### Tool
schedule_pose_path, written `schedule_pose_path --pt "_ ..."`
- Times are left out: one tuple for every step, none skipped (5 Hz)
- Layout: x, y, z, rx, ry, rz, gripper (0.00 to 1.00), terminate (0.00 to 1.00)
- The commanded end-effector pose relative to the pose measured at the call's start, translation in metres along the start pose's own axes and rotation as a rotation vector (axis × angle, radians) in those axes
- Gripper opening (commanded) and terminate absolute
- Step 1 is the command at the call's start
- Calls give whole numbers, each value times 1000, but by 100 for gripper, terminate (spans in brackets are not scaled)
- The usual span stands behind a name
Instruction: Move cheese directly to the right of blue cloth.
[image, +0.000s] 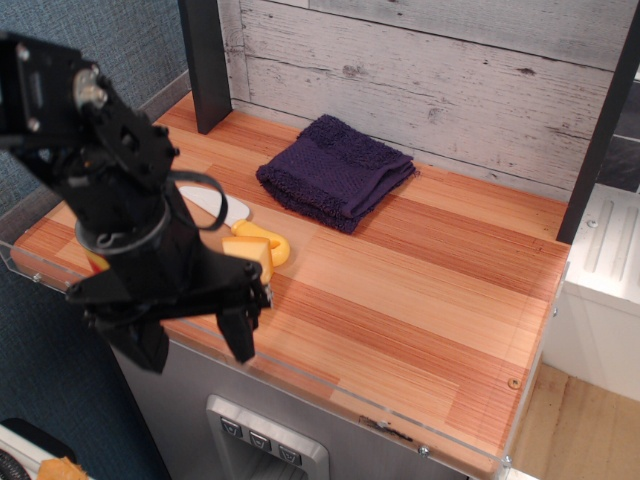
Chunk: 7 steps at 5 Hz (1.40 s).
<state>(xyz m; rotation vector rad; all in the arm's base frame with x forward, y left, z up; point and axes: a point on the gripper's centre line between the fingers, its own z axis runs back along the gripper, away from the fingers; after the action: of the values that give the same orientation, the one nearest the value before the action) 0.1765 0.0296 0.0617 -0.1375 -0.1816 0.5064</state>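
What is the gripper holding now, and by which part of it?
Nothing is held. The gripper hangs open in front of the cheese, whose visible part lies on the table.

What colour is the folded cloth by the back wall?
Dark navy-purple cloth, clearest in the only view.

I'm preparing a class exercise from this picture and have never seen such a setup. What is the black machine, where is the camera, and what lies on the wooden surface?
The black machine is a robot arm; its claw, the grasping part, hangs at the front left. The single camera looks down from above and in front of the wooden table. On it lie a folded blue cloth near the back wall, a yellow cheese wedge partly hidden behind the arm, and a toy knife with a white blade and yellow handle beside the cheese. The claw appears to hold nothing; whether it is open is unclear.
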Motion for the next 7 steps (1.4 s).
schedule_pose_path --pt "42 -13 -1 -20 -90 -12 100 0" --pt "58 -16 -6 25 -112 12 100 0" --pt "70 -17 -16 41 -110 37 100 0" --pt "77 -14 -22 67 -113 62 100 0" --pt "82 -13 -27 74 -104 80 100 0" --pt "87 -11 -32 69 -103 96 100 0" --pt "89 -11 -36 69 -99 104 100 0"
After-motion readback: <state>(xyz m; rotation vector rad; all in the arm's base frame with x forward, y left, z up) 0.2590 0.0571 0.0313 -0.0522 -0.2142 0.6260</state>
